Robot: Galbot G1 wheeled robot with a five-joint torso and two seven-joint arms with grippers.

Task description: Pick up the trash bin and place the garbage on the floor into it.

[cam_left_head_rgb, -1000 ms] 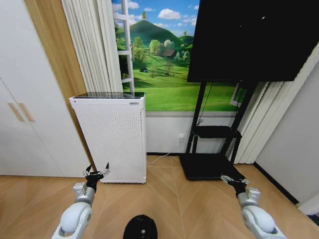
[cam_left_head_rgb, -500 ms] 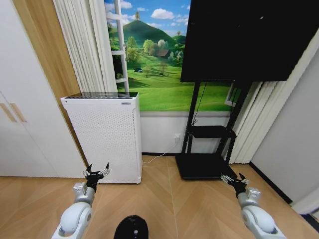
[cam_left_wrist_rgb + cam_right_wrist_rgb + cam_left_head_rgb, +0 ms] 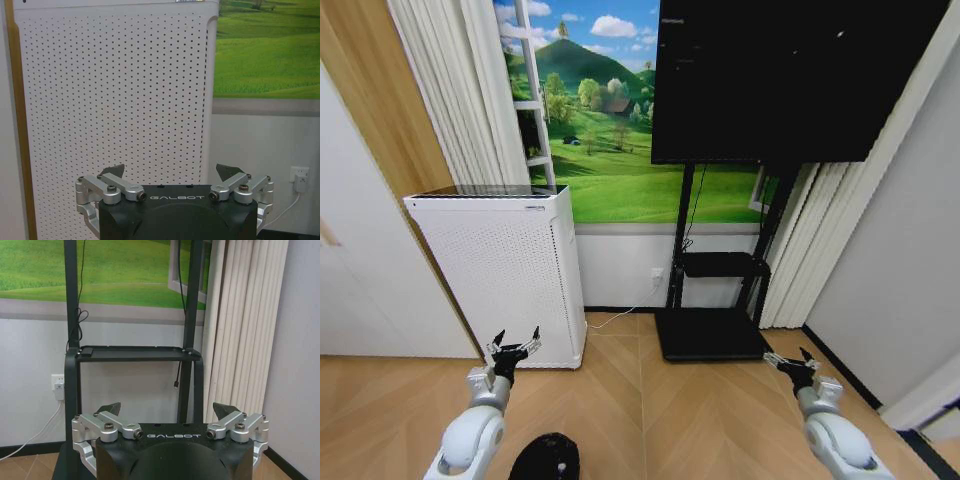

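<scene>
A black round thing that looks like the trash bin sits on the floor at the bottom edge of the head view, seen from above, between my two arms. The garbage is out of view. My left gripper is held out low in front, open and empty, up and left of the bin. In the left wrist view the left gripper faces the white perforated appliance. My right gripper is held out on the right, open and empty. In the right wrist view the right gripper faces the TV stand.
The white perforated appliance stands against the wall at the left. A black TV stand with a large screen stands at the right, a cable and wall socket between them. Curtains hang on both sides. Wooden floor lies ahead.
The whole head picture has shifted left, so the camera has turned to the right. Both arms keep the same pose, grippers open.
</scene>
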